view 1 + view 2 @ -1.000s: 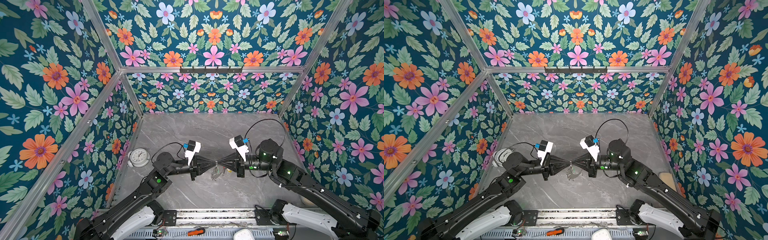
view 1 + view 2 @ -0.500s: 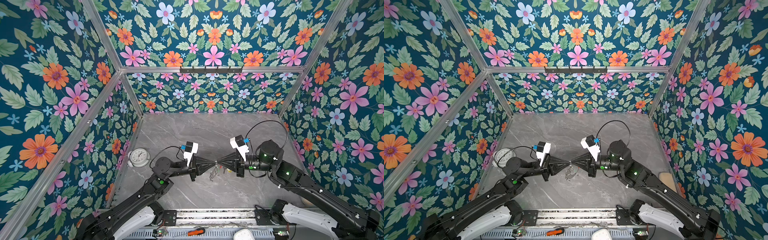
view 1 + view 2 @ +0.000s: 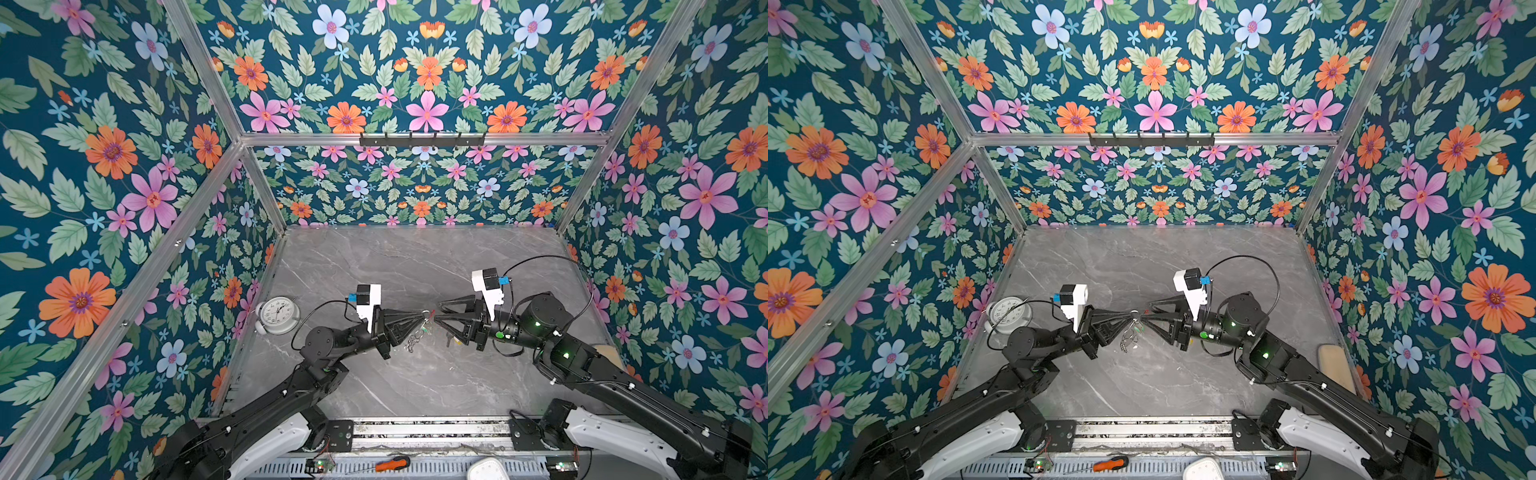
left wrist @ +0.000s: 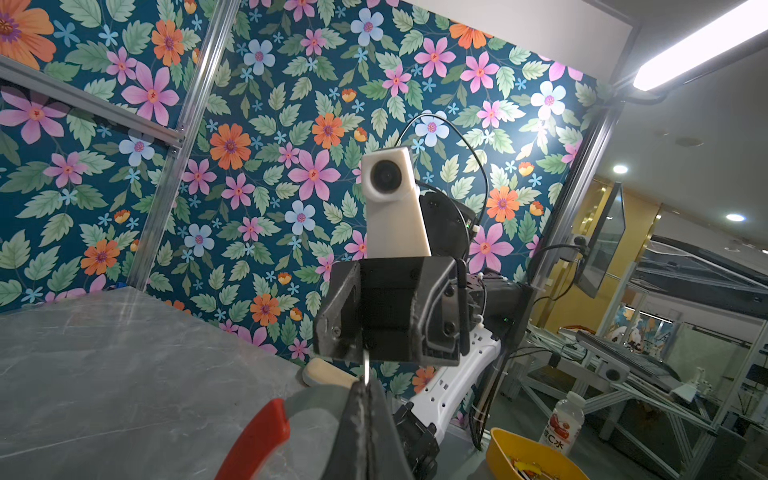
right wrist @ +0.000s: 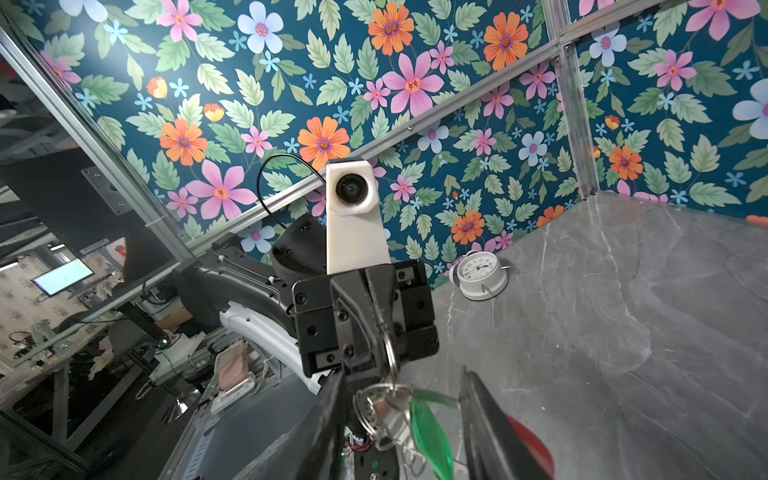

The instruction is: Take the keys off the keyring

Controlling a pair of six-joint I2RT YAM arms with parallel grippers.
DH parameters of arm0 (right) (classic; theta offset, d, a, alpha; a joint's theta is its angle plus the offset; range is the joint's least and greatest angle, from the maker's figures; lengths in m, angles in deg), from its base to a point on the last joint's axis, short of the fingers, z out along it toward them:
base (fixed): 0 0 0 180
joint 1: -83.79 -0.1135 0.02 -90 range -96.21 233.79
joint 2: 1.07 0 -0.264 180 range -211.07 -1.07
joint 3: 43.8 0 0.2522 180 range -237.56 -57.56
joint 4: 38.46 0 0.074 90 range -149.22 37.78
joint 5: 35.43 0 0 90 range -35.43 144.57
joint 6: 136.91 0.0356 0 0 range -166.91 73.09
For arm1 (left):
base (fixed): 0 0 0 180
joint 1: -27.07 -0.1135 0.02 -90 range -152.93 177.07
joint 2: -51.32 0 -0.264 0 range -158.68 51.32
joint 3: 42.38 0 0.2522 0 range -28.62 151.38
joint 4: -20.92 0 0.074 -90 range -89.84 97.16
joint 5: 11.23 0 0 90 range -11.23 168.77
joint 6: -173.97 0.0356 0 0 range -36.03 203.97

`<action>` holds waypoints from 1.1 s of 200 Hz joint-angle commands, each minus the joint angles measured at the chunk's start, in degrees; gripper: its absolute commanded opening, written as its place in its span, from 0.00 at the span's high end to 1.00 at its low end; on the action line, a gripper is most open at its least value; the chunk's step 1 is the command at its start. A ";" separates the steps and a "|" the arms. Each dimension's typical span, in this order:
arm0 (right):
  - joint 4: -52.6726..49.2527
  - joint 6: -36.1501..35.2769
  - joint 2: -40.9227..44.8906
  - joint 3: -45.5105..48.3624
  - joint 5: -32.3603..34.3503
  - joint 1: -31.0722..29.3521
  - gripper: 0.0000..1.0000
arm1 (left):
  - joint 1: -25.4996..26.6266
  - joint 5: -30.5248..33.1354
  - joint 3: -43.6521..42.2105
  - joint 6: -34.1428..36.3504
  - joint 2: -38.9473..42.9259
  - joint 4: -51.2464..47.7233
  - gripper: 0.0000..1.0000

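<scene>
My left gripper (image 3: 424,314) is shut on the keyring and holds it above the table. In the left wrist view its shut fingertips (image 4: 365,401) pinch a thin metal wire, beside the keyring's grey band (image 4: 316,399) and red section (image 4: 257,440). The keys (image 3: 415,334) and small wire rings dangle below those fingertips in both top views. My right gripper (image 3: 436,314) faces it tip to tip, open. In the right wrist view the rings, a silver key and a green tag (image 5: 428,432) hang between its spread fingers (image 5: 328,415), touching neither that I can see.
A white alarm clock (image 3: 277,315) stands at the table's left edge. A small yellowish piece (image 3: 453,340) lies on the table under the right gripper. A beige pad (image 3: 1335,365) sits by the right wall. A screwdriver (image 3: 390,463) lies on the front rail.
My right gripper has gone from shut to open and let go of the bunch. The left gripper stays shut on the keyring and has shifted slightly toward the back.
</scene>
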 commanded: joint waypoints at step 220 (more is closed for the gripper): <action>4.76 2.47 -4.19 -2.84 -3.45 -1.34 1.00 | -0.13 1.62 -0.06 -3.26 -3.12 9.89 1.00</action>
